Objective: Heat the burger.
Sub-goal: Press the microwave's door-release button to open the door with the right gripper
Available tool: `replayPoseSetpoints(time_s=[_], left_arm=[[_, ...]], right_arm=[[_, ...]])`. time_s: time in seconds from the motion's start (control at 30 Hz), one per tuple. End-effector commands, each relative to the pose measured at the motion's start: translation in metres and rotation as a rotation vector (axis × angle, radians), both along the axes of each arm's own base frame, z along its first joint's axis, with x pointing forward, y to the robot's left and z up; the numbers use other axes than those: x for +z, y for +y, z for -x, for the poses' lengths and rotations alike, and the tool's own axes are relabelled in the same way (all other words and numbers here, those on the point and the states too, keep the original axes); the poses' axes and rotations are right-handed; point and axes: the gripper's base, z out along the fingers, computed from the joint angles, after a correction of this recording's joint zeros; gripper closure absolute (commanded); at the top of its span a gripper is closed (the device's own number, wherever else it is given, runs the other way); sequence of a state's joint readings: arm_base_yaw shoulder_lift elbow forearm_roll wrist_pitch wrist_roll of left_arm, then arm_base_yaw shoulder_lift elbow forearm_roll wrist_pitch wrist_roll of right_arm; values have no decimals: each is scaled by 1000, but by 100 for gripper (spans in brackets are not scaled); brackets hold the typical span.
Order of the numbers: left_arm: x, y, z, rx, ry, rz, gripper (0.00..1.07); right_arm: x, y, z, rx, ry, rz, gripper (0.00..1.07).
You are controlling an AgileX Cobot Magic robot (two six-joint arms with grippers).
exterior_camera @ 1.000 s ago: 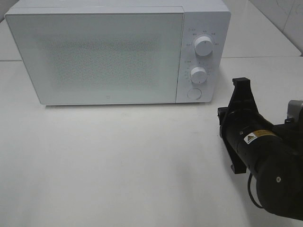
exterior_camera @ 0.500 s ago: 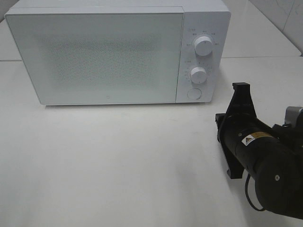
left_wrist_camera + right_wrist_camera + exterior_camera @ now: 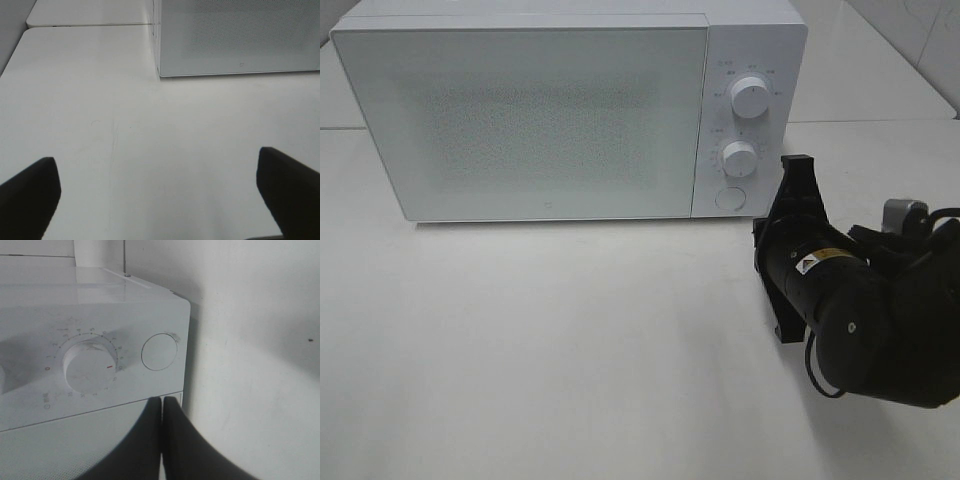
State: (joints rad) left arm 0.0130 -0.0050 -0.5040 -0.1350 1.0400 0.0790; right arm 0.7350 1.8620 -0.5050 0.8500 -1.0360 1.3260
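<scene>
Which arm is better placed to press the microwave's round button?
Right: the right gripper, shut, points at the round button close by. The left gripper hangs open over the table by the door's far corner.

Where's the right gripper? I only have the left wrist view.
Observer: The right gripper is at the microwave's front right corner, pointing toward the round button.
Operator: Open or shut?
Observer: Shut, with the fingers pressed together.
Operator: Any burger in sight?
Observer: No, it shows in none of the views.
</scene>
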Motion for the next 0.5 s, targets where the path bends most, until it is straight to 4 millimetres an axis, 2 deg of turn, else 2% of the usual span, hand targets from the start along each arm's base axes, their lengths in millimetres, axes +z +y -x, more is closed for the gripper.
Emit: replayPoseSetpoints(time_s=[0.03,0.33,0.5], left_arm=[[-1,0,3,1,-19,2,7],[-1,0,3,1,-19,2,7],[-1,0,3,1,-19,2,7]], right_arm=[[-5,2,-10,8,16,-12,107],[-14,3,-41,9,15,-12,107],[-17,2,-51,-1,17,-17,107]])
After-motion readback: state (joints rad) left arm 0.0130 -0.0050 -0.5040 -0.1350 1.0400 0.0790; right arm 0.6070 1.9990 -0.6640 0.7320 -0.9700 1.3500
